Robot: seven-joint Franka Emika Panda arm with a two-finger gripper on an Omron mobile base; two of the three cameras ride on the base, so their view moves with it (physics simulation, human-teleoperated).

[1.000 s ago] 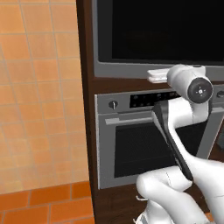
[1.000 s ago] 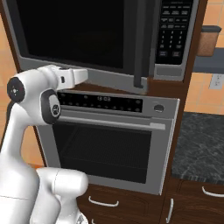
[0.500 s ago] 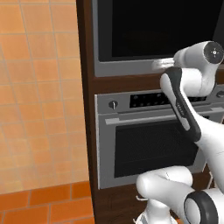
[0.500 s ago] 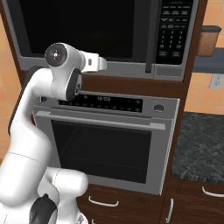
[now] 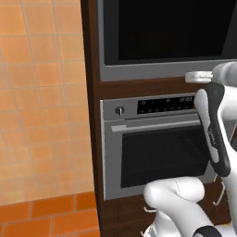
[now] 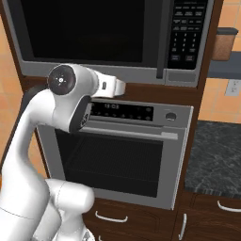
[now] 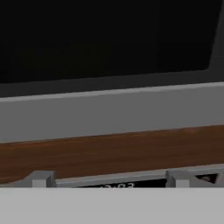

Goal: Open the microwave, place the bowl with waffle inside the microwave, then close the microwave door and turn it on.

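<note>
Although the arm covers part of the wall unit, the layout reads clearly around the oven

Oven: grey front with a round knob, a dark display strip and a mesh-patterned window, set in the brown wood cabinet
Microwave: built in directly above the oven, a strip of wood between the two
Microwave door: shut, flush in its grey frame; black glass with the grey lower rail just above the wood strip
Keypad: at the right end of the microwave, above the oven's knob
Gripper: in the hand view its two grey tips rise at the lower edge, well apart with nothing between them; it faces the wood strip over the oven's display, the microwave's grey rail and black glass above that
Fingers: spread, released, touching nothing
Hand in the base views: white end of the arm held level with the gap between oven and microwave, just above the display strip
Counter: dark speckled top to the right of the oven
Tiled wall: orange, to the left of the oven
</note>
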